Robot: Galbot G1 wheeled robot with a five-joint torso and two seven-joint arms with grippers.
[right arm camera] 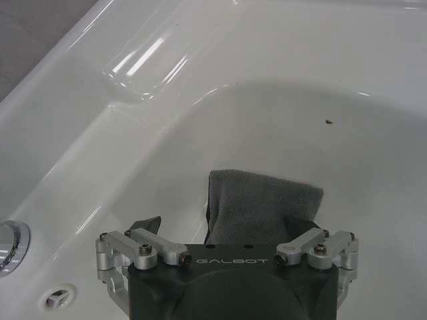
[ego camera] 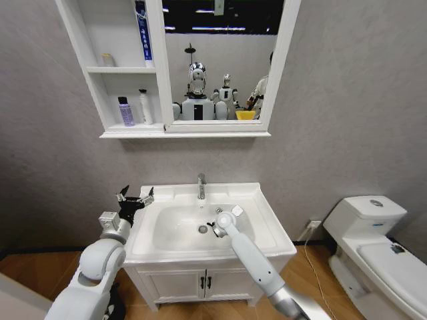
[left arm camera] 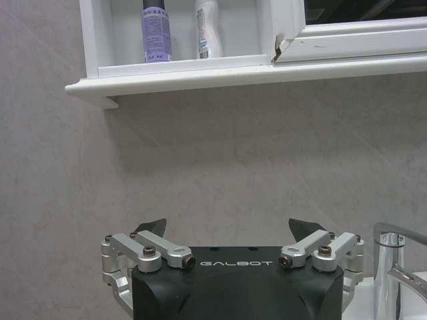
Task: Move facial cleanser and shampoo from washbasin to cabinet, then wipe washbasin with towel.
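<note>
My right gripper [right arm camera: 225, 230] is down in the washbasin [ego camera: 267, 217], open around the towel [right arm camera: 263, 203]. My left gripper [left arm camera: 227, 230] hangs released beside the basin, below the cabinet [ego camera: 123, 70]

White glossy washbasin [ego camera: 267, 233] with chrome tap [ego camera: 201, 186] and metal drain [ego camera: 203, 229]. Dark grey towel [right arm camera: 261, 207], plain, lower centre of frame. White cabinet [ego camera: 93, 73]; purple bottle [ego camera: 125, 111] with dark cap beside white bottle [ego camera: 144, 107], upper left. Blue-and-white tube [ego camera: 142, 30] on top shelf. Black gripper bodies, silver linkages: left gripper [left arm camera: 227, 230], right gripper [right arm camera: 223, 227]. Pale grey mottled wall [ego camera: 347, 100].
</note>
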